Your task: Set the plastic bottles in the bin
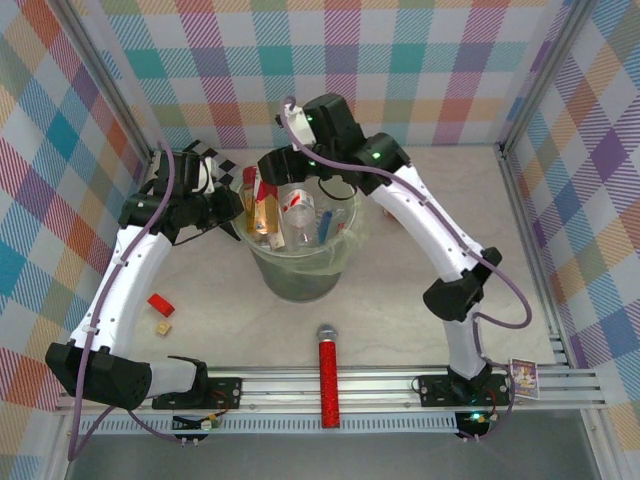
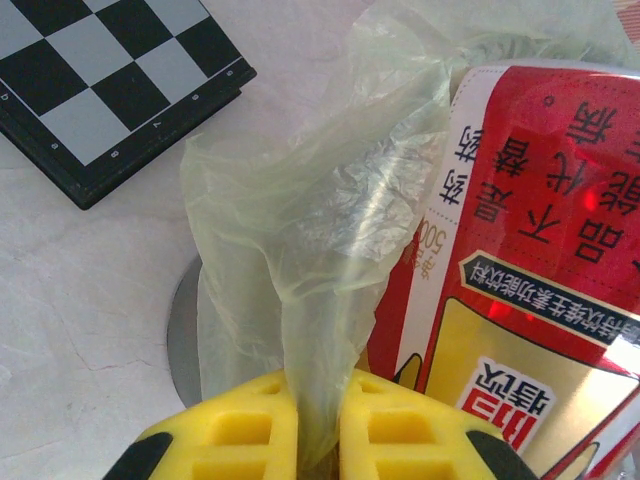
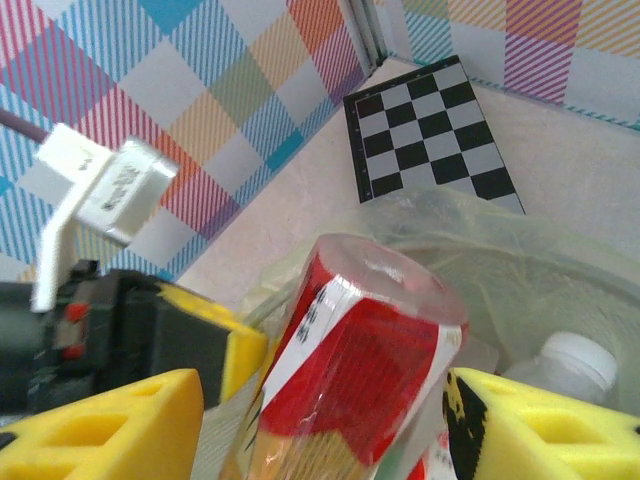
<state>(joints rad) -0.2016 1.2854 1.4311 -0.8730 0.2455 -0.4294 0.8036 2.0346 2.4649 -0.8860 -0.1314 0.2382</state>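
Observation:
The bin (image 1: 300, 275), a round pale-green basket with a thin liner (image 2: 300, 250), stands mid-table and holds several plastic bottles (image 1: 322, 222). My left gripper (image 1: 238, 212) is at the bin's left rim; in its wrist view it (image 2: 318, 390) is shut on a fold of the liner. My right gripper (image 1: 272, 180) hangs over the bin's left side. A red-labelled bottle (image 3: 370, 340) stands between its wide yellow fingers (image 3: 100, 430), with a gap showing on the left, so the right gripper (image 3: 325, 385) is open. That same bottle (image 2: 540, 250) leans just right of the pinched liner. A white-capped bottle (image 3: 572, 360) lies deeper inside.
A black-and-grey checkerboard (image 1: 225, 165) lies behind the bin to the left, close to the left gripper. A red glittery microphone (image 1: 328, 375) lies in front of the bin. A red block (image 1: 160, 303) and a small tan cube (image 1: 163, 327) sit beside the left arm.

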